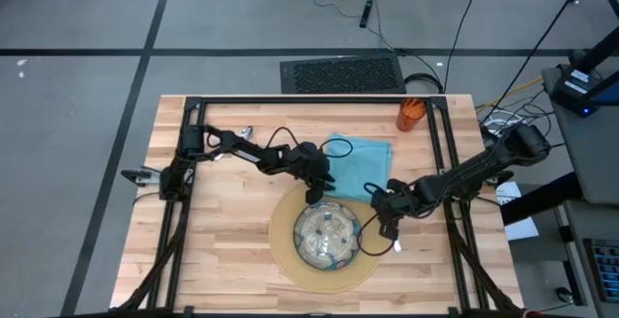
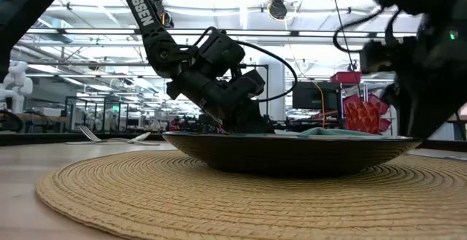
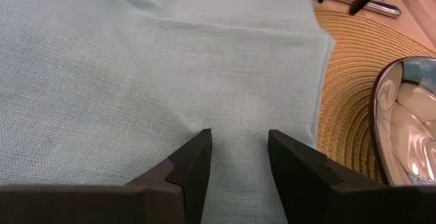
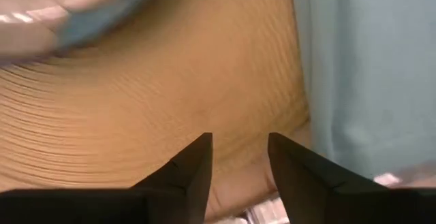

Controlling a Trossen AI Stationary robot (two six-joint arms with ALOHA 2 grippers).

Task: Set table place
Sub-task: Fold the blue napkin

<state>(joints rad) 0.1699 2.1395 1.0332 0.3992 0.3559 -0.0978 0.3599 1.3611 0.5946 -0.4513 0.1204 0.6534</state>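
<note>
left gripper [image 3: 238, 142]: jaws apart, tips on napkin [image 3: 136, 67] | right gripper [image 4: 240, 146]: jaws apart, empty, over mat [image 4: 150, 115]

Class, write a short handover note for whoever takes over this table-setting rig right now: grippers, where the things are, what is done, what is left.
Left gripper: open, over the teal napkin.
Right gripper: open, empty, over the mat's right edge.
Done: patterned bowl on mat.
Left: the napkin overlaps the mat's far edge, orange cup sits at the far right corner, fork lies far left; all need placing.
</note>
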